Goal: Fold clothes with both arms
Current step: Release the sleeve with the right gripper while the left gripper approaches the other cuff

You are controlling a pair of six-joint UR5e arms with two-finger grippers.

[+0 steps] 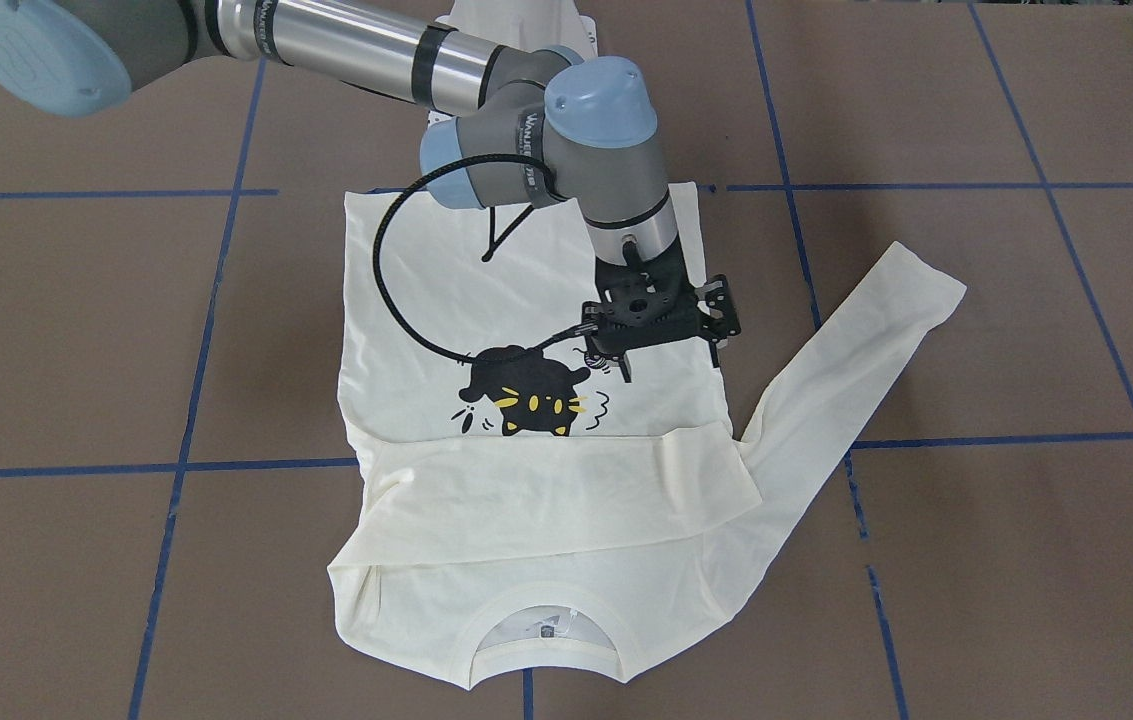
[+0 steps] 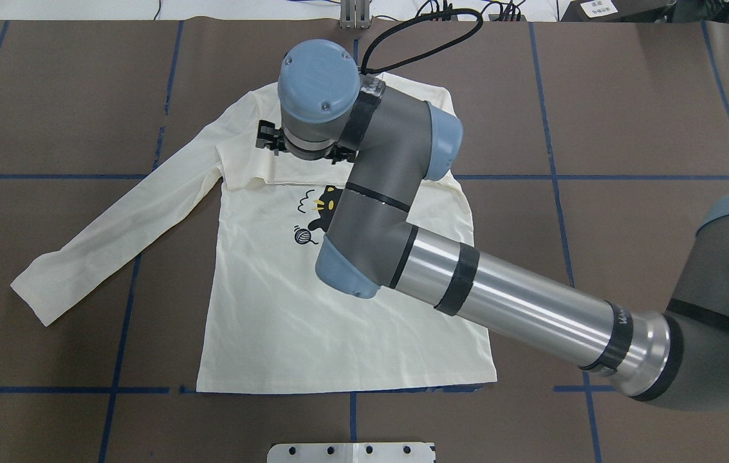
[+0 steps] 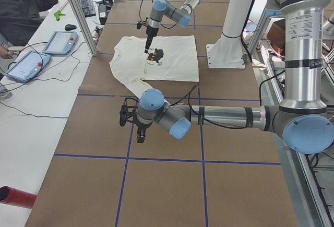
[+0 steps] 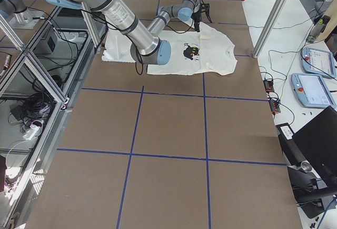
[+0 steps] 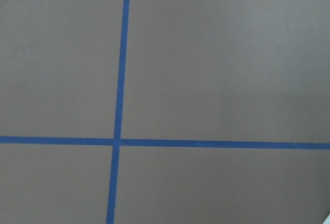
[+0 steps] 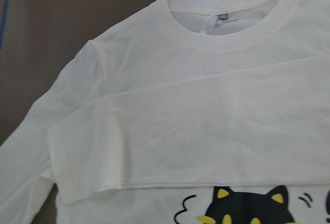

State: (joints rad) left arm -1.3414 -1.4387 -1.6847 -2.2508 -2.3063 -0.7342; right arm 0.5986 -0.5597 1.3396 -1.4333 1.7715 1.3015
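The T-shirt [image 1: 446,300] lies mid-frame on the table [image 1: 976,560], one sleeve [image 1: 566,480] folded across. The right end effector [image 1: 623,368] above it, and the left end effector [image 3: 139,132], are open. Dipping low could drag that sleeve loose.

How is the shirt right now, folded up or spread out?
Partly folded: the shirt has one sleeve laid across its chest by the cat print; the other sleeve stretches out on the table.
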